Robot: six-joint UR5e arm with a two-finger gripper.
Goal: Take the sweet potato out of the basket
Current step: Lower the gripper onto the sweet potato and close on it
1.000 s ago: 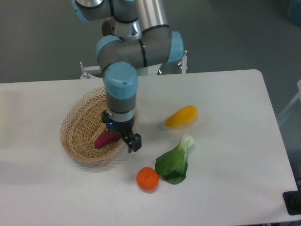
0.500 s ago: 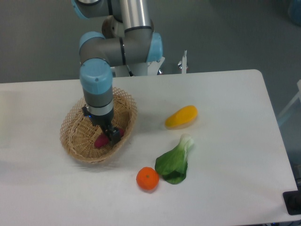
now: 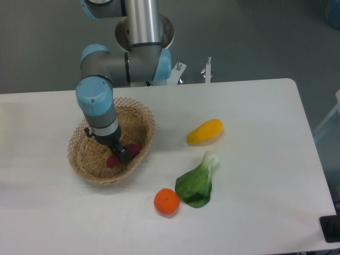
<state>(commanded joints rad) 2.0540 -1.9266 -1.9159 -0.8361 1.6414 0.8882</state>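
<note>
my hand is down in the basket, left of centre, over the potato; i cannot tell its opening. reaching step; next, close and lift.

Magenta sweet potato in a tan basket (open lattice weave) on a white table.

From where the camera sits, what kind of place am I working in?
Probably a robotics lab test bench, not a kitchen: a bare white table, the arm's claw down in a wicker basket over the sweet potato, and loose produce like an orange and bok choy.
</note>
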